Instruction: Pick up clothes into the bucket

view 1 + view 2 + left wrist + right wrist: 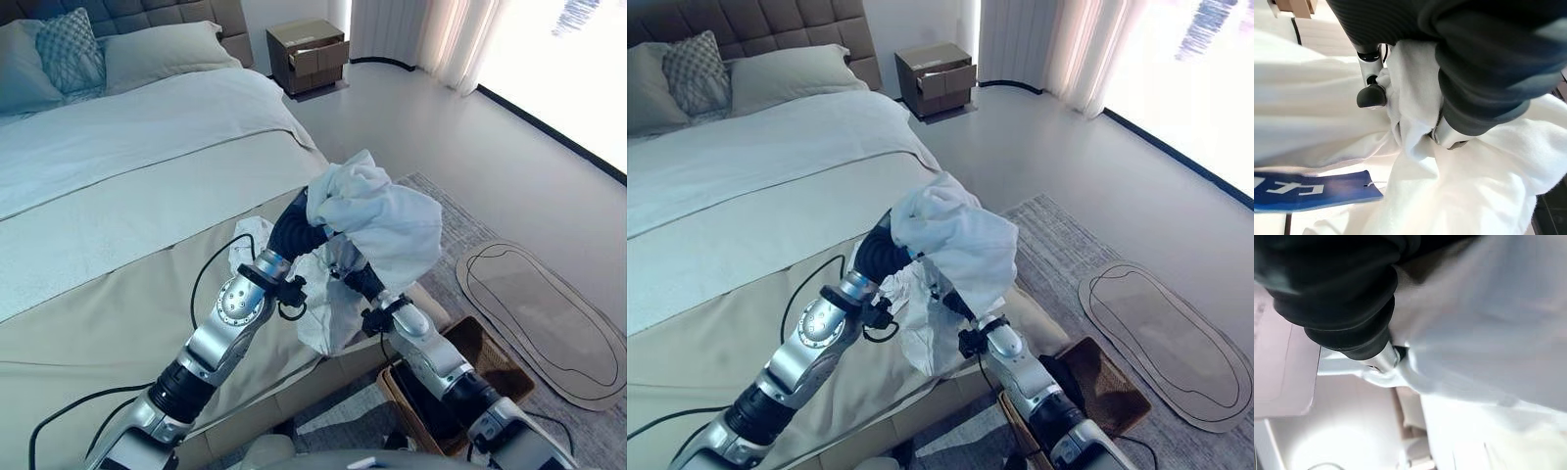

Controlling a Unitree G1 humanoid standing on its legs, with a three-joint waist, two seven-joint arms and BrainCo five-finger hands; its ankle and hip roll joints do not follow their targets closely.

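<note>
We see a soft white crumpled garment [377,220] at centre frame, bunched over both hands; left hand [1371,93] pinches its folds; right hand's [1382,357] grip we cannot tell.

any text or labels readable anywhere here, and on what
One text: white characters on a blue tag hanging from the white garment, seen in the left wrist view; they show upside down and cut off, so they cannot be read.
Nothing else carries print: the bed, the nightstand and the rug show none.
</note>
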